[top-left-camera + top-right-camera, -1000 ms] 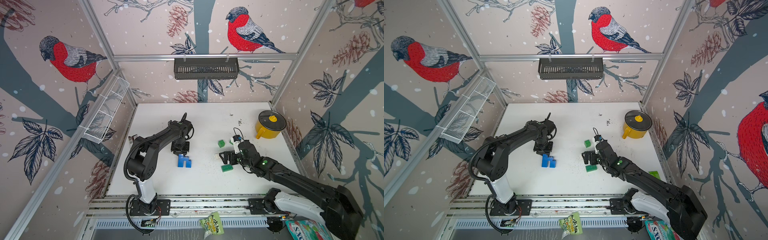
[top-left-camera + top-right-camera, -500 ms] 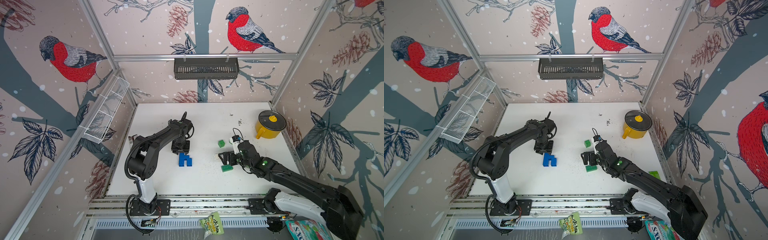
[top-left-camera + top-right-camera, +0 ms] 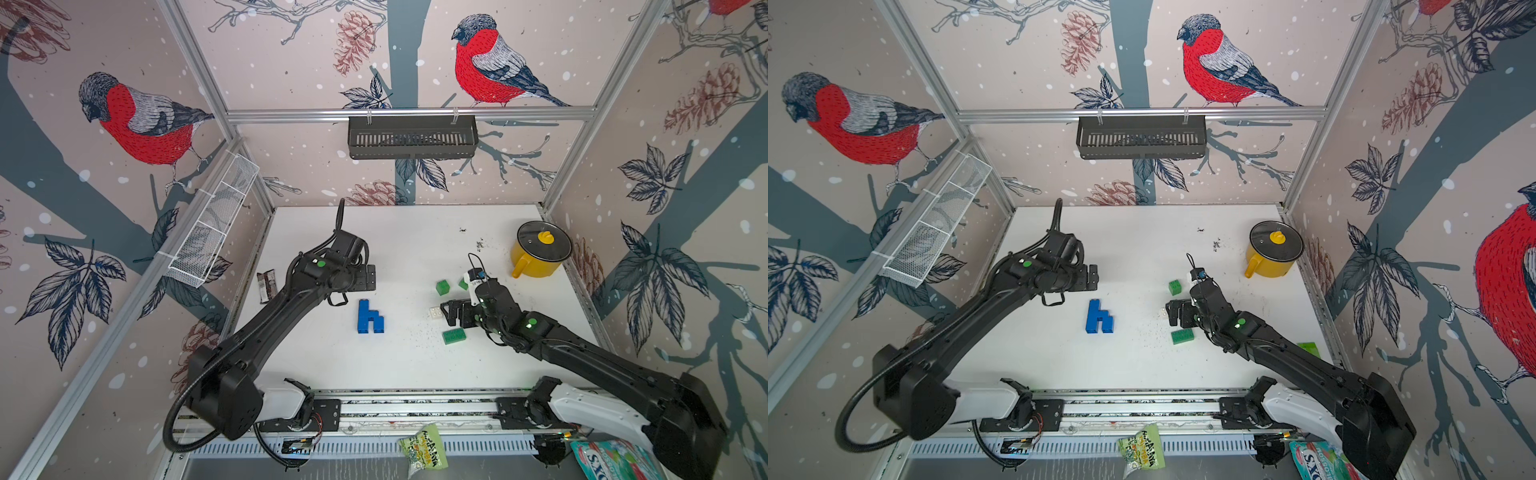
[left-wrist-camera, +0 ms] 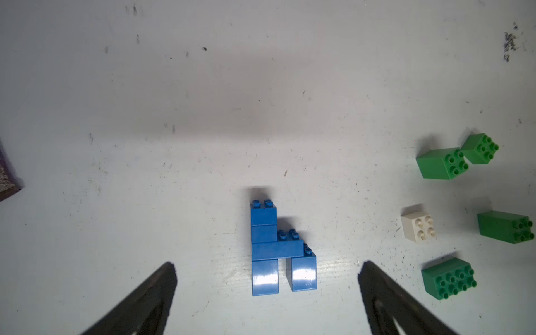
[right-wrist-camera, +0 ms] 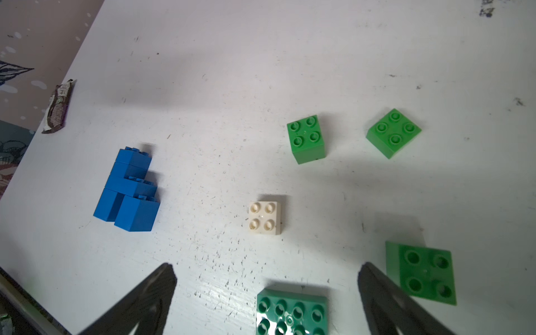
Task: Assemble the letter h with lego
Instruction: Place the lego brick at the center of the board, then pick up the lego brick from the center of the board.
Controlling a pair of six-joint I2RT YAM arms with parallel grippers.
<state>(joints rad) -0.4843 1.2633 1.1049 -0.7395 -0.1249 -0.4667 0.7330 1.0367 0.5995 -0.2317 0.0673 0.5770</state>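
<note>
1. The lego h (image 3: 370,318) lies flat on the surface (image 3: 407,361), near its middle and a little toward the left edge. It is all blue: a tall stem, a cross piece and a short leg.
2. Long axis: the stem runs from the front edge toward the back edge. The studs face the back edge, and the short leg sits on the side toward the right edge.
3. Judged from its outline, the letter reads as complete.
4. The left end effector (image 3: 365,277) hangs just on the back-edge side of the h. It is spread wide and grasps nothing.
5. In the left wrist view the h (image 4: 280,252) lies in the gap between the two fingers (image 4: 162,287), touching neither.
6. Key relation: the h lies toward the front edge from the left end effector, which is the nearer arm. A lift or a retreat toward the back edge should clear the stem without dragging it.
7. The right end effector (image 3: 453,314) is also spread wide and empty. It sits well apart from the h, toward the right edge.
8. Loose lego lies around the right end effector: a white brick (image 5: 265,217), green cubes (image 5: 307,139) and a long green brick (image 3: 454,336).
9. A yellow pot (image 3: 540,255) stands near the back right corner.
</note>
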